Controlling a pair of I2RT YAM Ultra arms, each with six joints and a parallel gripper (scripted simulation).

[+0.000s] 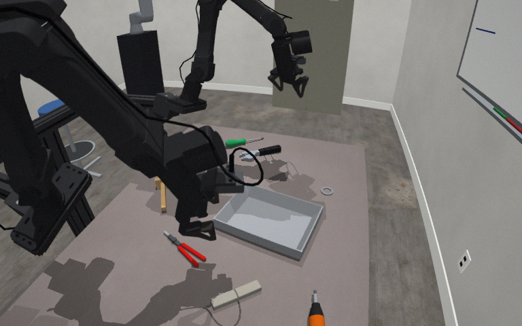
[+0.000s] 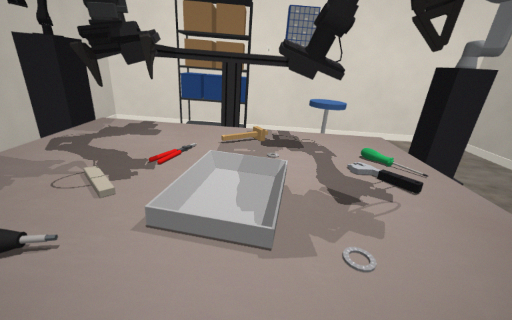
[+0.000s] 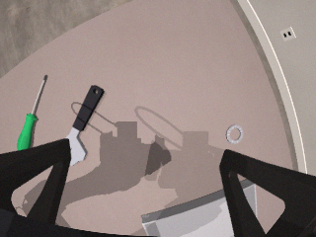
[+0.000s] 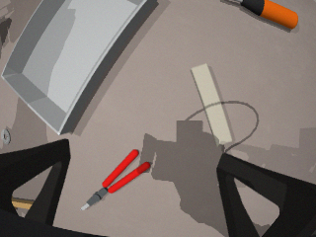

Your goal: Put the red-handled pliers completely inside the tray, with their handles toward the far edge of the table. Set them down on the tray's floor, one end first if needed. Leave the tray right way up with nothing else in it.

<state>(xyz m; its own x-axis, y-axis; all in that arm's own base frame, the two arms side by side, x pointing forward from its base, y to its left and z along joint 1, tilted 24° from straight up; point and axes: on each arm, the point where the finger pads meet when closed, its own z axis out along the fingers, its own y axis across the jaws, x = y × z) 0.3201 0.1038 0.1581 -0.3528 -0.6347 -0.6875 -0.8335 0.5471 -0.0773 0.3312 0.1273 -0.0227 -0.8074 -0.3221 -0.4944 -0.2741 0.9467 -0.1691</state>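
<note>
The red-handled pliers (image 1: 185, 247) lie flat on the table, outside the grey tray (image 1: 269, 221) and a short way from its near-left corner. They also show in the exterior view (image 2: 171, 153) and in the right wrist view (image 4: 118, 179). The tray (image 2: 223, 196) stands right way up and is empty. My right gripper (image 1: 198, 232) is open and empty, hanging above the table close to the pliers; the right wrist view (image 4: 143, 150) shows the pliers below and between its fingers. My left gripper (image 1: 289, 91) is open and empty, high above the far side of the table.
A green screwdriver (image 1: 242, 141) and a black-handled wrench (image 1: 262, 151) lie at the far side. A metal ring (image 1: 326, 187) lies right of the tray, a wooden mallet (image 1: 163, 195) left of it. A beige block (image 1: 235, 294) and an orange-handled screwdriver (image 1: 315, 309) lie near the front. A small washer (image 2: 272, 153) lies by the tray.
</note>
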